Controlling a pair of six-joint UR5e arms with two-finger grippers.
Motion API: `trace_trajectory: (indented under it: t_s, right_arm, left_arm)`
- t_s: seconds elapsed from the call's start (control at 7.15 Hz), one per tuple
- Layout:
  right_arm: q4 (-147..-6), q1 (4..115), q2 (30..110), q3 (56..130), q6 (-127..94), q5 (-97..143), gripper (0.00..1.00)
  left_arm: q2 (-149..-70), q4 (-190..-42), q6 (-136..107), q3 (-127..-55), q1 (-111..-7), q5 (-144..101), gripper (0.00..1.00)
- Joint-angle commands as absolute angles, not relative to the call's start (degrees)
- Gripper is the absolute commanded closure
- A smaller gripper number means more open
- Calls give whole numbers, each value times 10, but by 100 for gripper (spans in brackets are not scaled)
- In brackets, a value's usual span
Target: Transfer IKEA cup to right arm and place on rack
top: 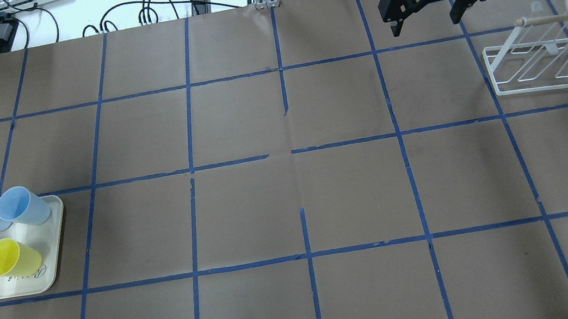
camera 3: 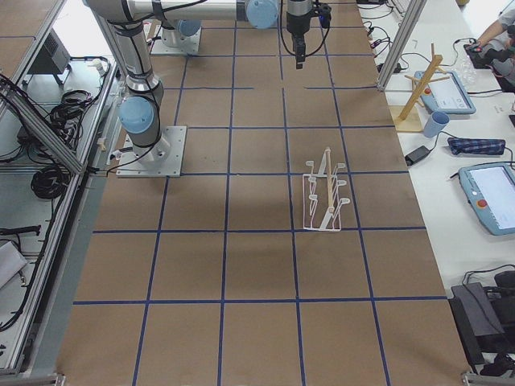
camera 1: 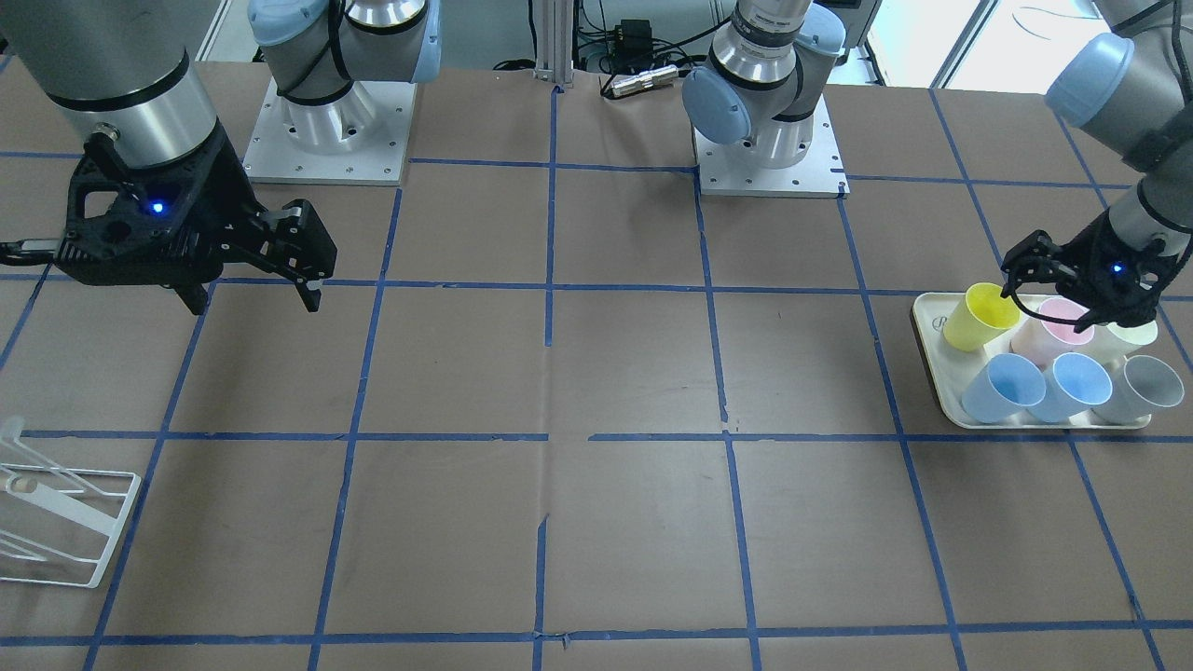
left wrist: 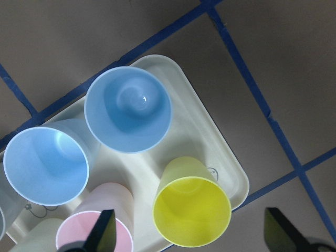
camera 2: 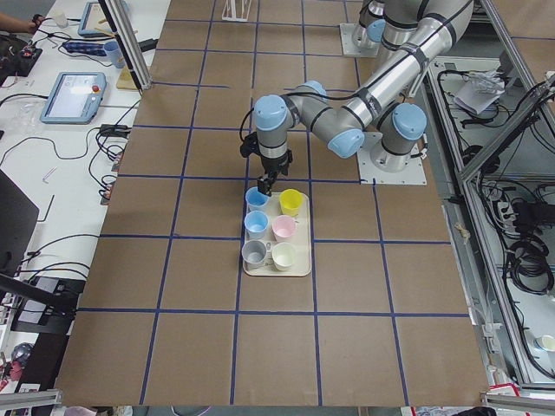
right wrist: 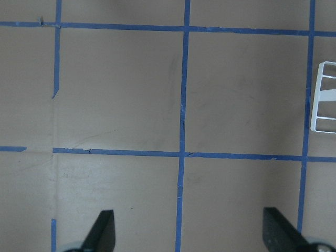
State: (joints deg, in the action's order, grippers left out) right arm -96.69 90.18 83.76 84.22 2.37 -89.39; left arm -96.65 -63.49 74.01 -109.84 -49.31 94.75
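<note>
Though the left end effector (camera 1: 1044, 306) hangs over the cream tray (camera 1: 935, 368) at the desk's (camera 1: 596, 373) left end, the overhead view cuts nearly all of it off at the frame edge. Its own wrist camera shows only two dark fingertips (left wrist: 102, 233), spread wide and released, with the IKEA cup (left wrist: 191, 210) between them. Whether they reach the height of its rim is hard to judge. The yellow cup stands upright at a corner of the tray, beside a pink cup (camera 1: 1053, 331) and near two blue cups (camera 1: 1005, 387); a pale cream cup (camera 1: 1132, 334) is largely hidden behind the end effector. The tray's lettering is too small to read. The right end effector (camera 1: 253, 300) hovers well apart over bare desk, fingers released and holding nothing. The rack (top: 541, 68) stands near it, clipped at the frame edge in the front view and only a white sliver in the right wrist view.
</note>
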Motion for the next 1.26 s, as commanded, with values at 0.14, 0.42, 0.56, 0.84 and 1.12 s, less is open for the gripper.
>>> trace_trajectory:
  t_s: [0.14, 0.42, 0.56, 0.84, 1.12]
  right_arm:
    - [-967, 902, 838, 843, 24, -894, 0]
    - [-967, 902, 838, 843, 24, -893, 0]
    - [-966, 902, 837, 842, 24, -893, 0]
    - [-967, 902, 837, 842, 24, -893, 0]
    - [-967, 902, 837, 843, 24, -893, 0]
  left_arm:
    - [-1002, -599, 785, -1102, -478, 951, 9]
    - [-1009, -605, 787, -1105, -474, 951, 36]
    - [-1013, -613, 795, -1105, -474, 951, 36]
    - [-1020, -625, 800, -1106, -474, 960, 36]
    - [-1032, -625, 801, -1105, -474, 986, 36]
